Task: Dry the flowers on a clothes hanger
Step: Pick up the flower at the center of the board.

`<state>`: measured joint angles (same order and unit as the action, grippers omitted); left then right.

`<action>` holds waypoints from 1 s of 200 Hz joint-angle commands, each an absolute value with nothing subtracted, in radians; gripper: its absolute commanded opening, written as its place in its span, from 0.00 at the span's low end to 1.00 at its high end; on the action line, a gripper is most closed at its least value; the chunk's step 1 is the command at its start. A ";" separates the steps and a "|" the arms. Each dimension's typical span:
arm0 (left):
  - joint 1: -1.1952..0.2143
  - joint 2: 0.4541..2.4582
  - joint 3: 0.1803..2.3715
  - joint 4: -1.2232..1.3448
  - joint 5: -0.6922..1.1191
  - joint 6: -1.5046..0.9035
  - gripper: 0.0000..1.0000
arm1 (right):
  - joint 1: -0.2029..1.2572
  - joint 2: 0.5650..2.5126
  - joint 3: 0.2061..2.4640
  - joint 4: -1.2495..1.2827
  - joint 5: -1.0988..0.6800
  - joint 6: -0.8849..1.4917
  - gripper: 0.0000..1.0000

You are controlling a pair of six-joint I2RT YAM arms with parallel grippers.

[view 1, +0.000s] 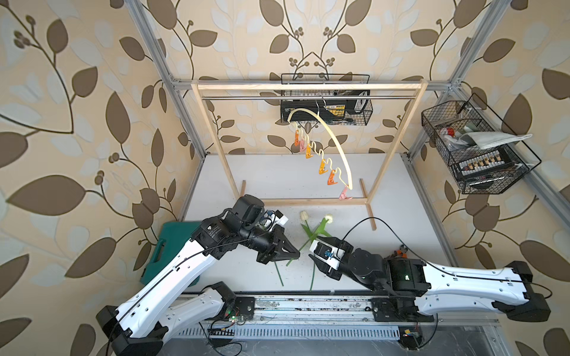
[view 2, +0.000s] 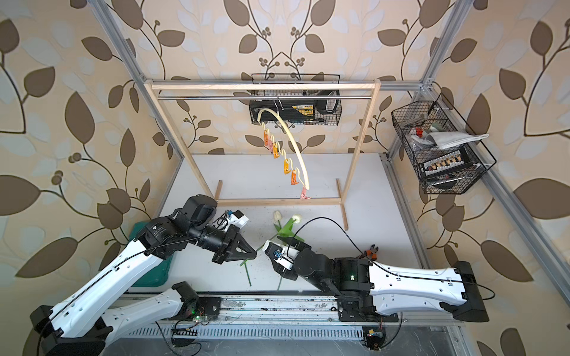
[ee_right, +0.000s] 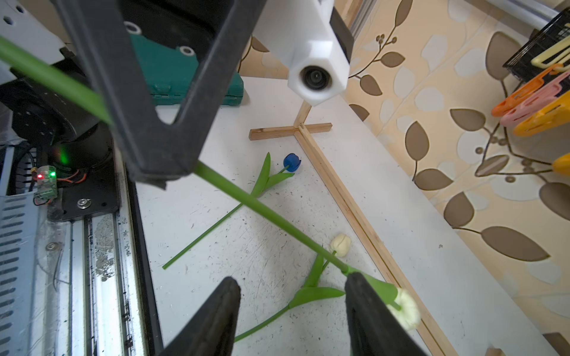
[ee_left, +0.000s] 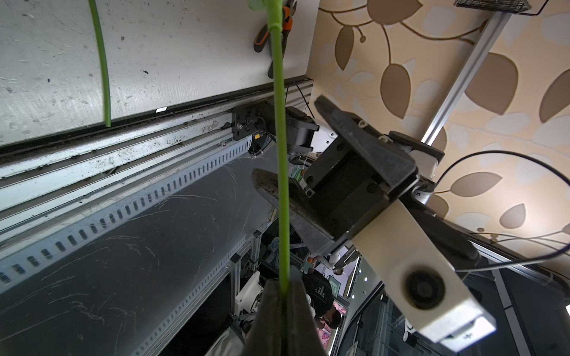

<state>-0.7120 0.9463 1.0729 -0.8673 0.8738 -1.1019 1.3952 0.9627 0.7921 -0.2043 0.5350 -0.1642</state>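
My left gripper (view 1: pixel 296 254) is shut on the thin green stem (ee_left: pixel 281 129) of a cream tulip, whose head (view 1: pixel 328 218) points toward the rack; the stem is off the table. My right gripper (ee_right: pixel 291 279) stands open facing the left one, and the held stem (ee_right: pixel 262 209) crosses just past one of its fingertips (ee_right: pixel 354 280) near the leaf. A second cream tulip (ee_right: pixel 340 245) and a blue tulip (ee_right: pixel 291 161) lie on the white table. The blue one is hidden under the left arm in both top views. The cream clothes hanger (view 1: pixel 328 133) hangs from the rod, with orange clips (view 1: pixel 322 166) and a pink clip.
The wooden-framed rack (view 1: pixel 308 86) stands across the back of the table, with feet reaching forward. A green tool case (view 1: pixel 172 246) lies at the left edge, and orange-handled pliers (view 1: pixel 401 250) by the right arm. A wire basket (view 1: pixel 475 148) is on the right wall, another (view 1: pixel 327 108) on the back wall.
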 commanded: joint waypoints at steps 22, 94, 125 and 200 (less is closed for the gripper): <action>-0.699 0.933 1.080 -0.882 0.890 -1.101 0.00 | 1.377 1.004 0.846 -0.152 0.535 -0.215 0.53; -0.700 0.930 1.090 -0.897 0.884 -1.093 0.00 | 1.286 1.060 0.867 -0.147 0.444 -0.227 0.46; -0.699 0.932 1.089 -0.891 0.882 -1.098 0.00 | 1.284 1.111 0.879 -0.132 0.447 -0.247 0.43; -0.700 0.928 1.088 -0.886 0.874 -1.106 0.00 | 1.284 1.108 0.855 -0.078 0.468 -0.279 0.31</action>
